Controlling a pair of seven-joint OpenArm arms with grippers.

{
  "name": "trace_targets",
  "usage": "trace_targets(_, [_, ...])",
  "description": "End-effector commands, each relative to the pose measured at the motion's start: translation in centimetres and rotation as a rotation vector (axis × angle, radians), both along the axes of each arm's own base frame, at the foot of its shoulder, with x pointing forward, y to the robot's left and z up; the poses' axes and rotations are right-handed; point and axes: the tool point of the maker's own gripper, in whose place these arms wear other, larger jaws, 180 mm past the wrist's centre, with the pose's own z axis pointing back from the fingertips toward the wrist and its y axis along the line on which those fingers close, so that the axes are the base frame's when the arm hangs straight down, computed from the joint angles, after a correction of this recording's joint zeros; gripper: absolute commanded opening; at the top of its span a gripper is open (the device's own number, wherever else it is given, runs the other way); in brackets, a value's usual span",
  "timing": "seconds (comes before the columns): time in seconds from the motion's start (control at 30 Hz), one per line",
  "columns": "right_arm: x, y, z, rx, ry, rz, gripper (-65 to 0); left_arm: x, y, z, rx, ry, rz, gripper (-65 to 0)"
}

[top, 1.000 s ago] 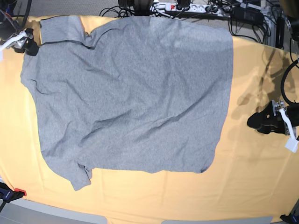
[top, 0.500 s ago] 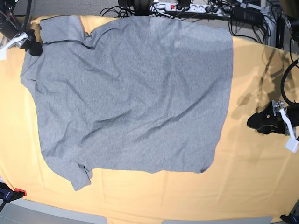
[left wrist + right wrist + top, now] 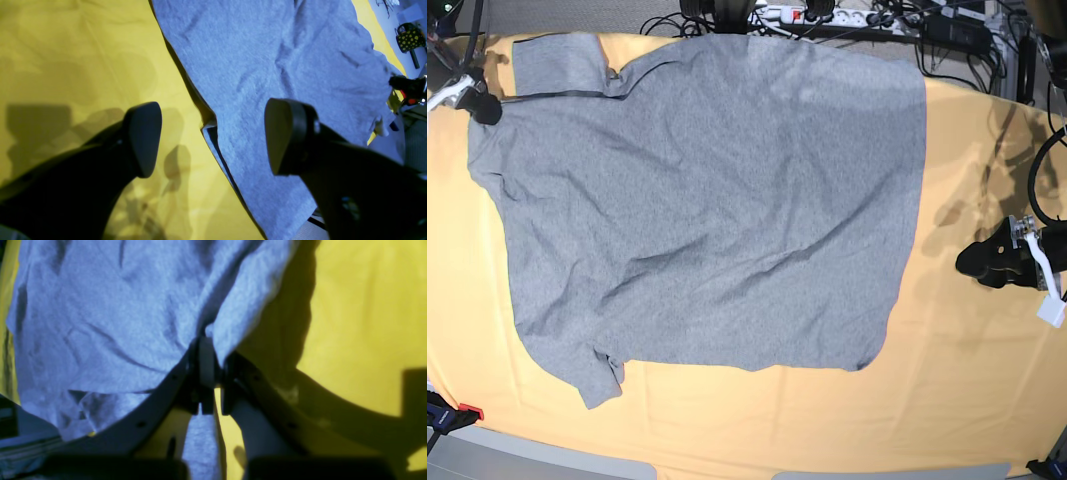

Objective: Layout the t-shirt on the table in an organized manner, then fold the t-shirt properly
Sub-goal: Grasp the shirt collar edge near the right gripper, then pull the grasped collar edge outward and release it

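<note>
Two grippers flank your shirt (image 3: 707, 210): right gripper (image 3: 208, 365) clamped on its far-left edge, left gripper (image 3: 210, 140) spread apart over the opposite hem on the surface (image 3: 967, 380).

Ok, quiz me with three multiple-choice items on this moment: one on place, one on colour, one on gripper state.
1. Where on the shirt does the right gripper sit?
A. hem
B. edge by the far sleeve
C. middle

2. Table cover colour?
A. yellow-orange
B. green
C. white

3. Left gripper state?
A. shut on the shirt
B. shut, empty
C. open, holding nothing

Answers:
1 B, base view shows it at the shirt's upper-left corner beside the sleeve.
2 A, seen all round the shirt.
3 C, the fingers stand wide apart above the shirt's edge.
</note>
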Motion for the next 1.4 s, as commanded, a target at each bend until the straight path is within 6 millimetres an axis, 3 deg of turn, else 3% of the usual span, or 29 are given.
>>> trace_targets(0.0, [0.8,-0.7,1.8,-0.043,-0.048,0.017,-65.0,0.7,0.5,2.2,-0.005,-0.06,0.009,-15.8])
trace_targets(0.23, [1.7,-0.3,3.9,-0.125,-0.09,0.062,-65.0,0.7,0.5,2.2,-0.005,-0.06,0.009,-15.8])
trace_targets(0.4, [1.9,0.0,4.3,-0.117,-0.109,0.069,-64.8,0.7,0.5,2.2,-0.007,-0.061,0.009,-15.8])
trace_targets(0.5, [2.6,1.0,5.6,-0.057,-0.187,0.086,-44.3,0.7,0.5,2.3,-0.011,-0.063,0.008,-15.8])
trace_targets(0.53, [3.0,1.5,6.2,-0.029,-0.222,0.096,-42.0,0.7,0.5,2.3,-0.011,-0.062,0.008,-15.8])
trace_targets(0.73, [4.9,3.9,6.7,0.03,-0.275,0.168,-42.5,0.7,0.4,2.3,-0.012,-0.064,0.008,-15.8])
trace_targets(1.03, [6.1,10.0,5.0,0.125,-0.232,0.358,-42.5,0.7,0.4,2.3,-0.012,-0.064,0.008,-15.8])
trace_targets(1.37, [10.6,10.0,8.7,0.086,-0.38,0.387,-42.5,0.7,0.4,2.3,-0.011,-0.063,0.007,-15.8])
